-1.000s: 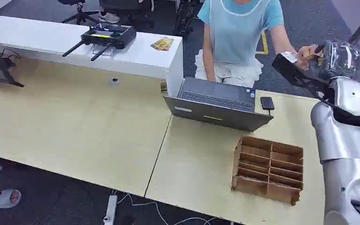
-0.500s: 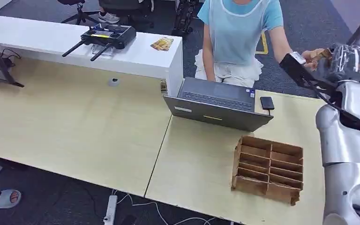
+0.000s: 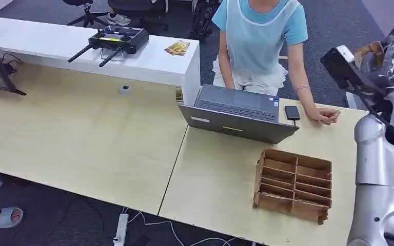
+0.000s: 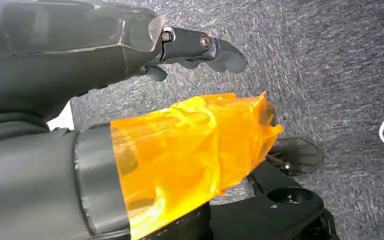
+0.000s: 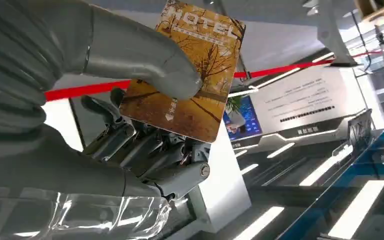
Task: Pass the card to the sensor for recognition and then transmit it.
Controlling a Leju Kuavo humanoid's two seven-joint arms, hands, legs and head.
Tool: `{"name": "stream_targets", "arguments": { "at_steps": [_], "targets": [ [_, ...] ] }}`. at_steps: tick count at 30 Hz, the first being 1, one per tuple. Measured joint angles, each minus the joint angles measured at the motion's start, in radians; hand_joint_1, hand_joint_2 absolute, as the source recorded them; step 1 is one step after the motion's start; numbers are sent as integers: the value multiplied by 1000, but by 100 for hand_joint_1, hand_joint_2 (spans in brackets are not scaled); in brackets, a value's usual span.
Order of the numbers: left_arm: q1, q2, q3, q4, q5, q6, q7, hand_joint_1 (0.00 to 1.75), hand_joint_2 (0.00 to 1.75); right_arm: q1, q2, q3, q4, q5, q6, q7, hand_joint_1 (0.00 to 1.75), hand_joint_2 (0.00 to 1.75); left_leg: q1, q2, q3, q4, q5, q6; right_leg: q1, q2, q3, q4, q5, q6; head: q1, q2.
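Pale wood table (image 3: 82, 138) holds a laptop (image 3: 238, 114), card sensor and cardboard divider tray (image 3: 294, 184); grey carpet beyond; right hand (image 5: 130, 125) raised, thumb pinching a hotel card (image 5: 192, 75) against its fingers; left hand (image 4: 180, 47) hangs empty, fingers loosely extended; a person's hand (image 3: 326, 115) rests on the table.

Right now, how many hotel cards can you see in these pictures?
2. One card is pinched in the right robot hand, raised at the far right. A second similar card lies on the white counter. Others may be hidden.
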Motion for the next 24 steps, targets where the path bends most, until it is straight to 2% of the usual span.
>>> {"name": "stream_targets", "arguments": {
  "at_steps": [4,10,18,24],
  "targets": [
    [0,0,0,0,3,0,3,0,0,11,16,-30,-49,-61,25,-22,175,175,0,0,0,0,0,0,0,0,0,0,0,0,0,0],
    [0,0,0,0,18,1,8,0,0,18,32,-78,-91,-211,110,-62,175,175,0,0,0,0,0,0,0,0,0,0,0,0,0,0],
    [0,1,0,0,34,2,8,0,0,20,31,-126,-88,-402,182,-93,175,175,0,0,0,0,0,0,0,0,0,0,0,0,0,0],
    [1,1,1,0,41,3,8,0,0,32,3,-169,-77,-584,241,-130,175,175,0,0,0,0,0,0,0,0,0,0,0,0,0,0]
  ]
}}
